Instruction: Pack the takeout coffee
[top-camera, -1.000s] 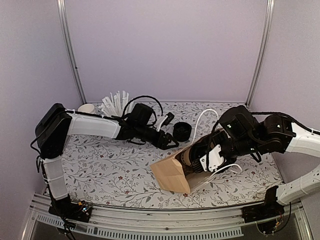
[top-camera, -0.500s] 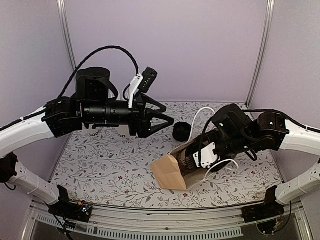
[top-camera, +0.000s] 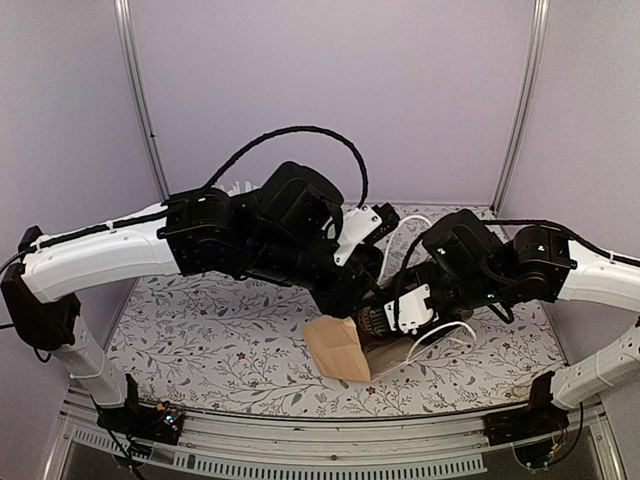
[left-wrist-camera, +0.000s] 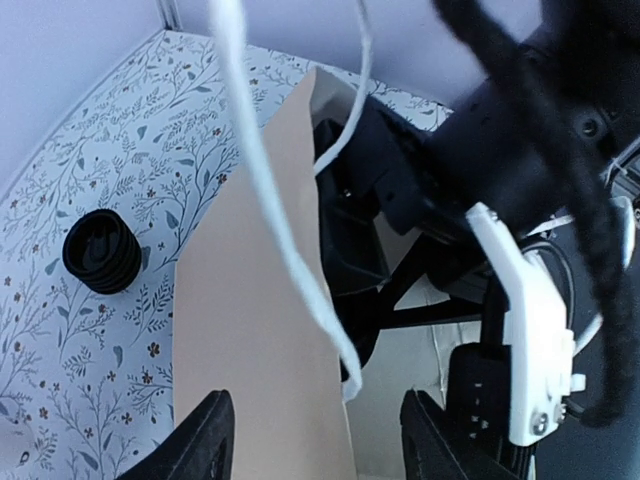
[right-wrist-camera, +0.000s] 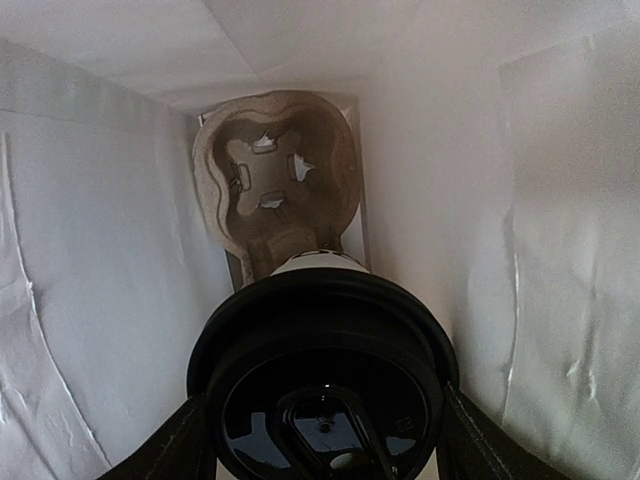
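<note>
Placing step: coffee's inside the bag, not yet seated.
Right gripper (right-wrist-camera: 325, 445) is clamped on the takeout coffee (right-wrist-camera: 325, 370), a white cup w/ glossy black lid, in the paper bag (left-wrist-camera: 260, 300), short of the pulp tray (right-wrist-camera: 275, 180). Left gripper (left-wrist-camera: 320, 450) is spread wide at the bag, holding nothing. Next, prob: seat cup in a tray well, let go.

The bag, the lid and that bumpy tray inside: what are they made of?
The bag looks like paper: matte tan outside, creased white inside. The lid seems plastic: black, glossy, reflecting light. The tray looks like moulded paper pulp: dull beige, rough, with pressed cup hollows.
</note>
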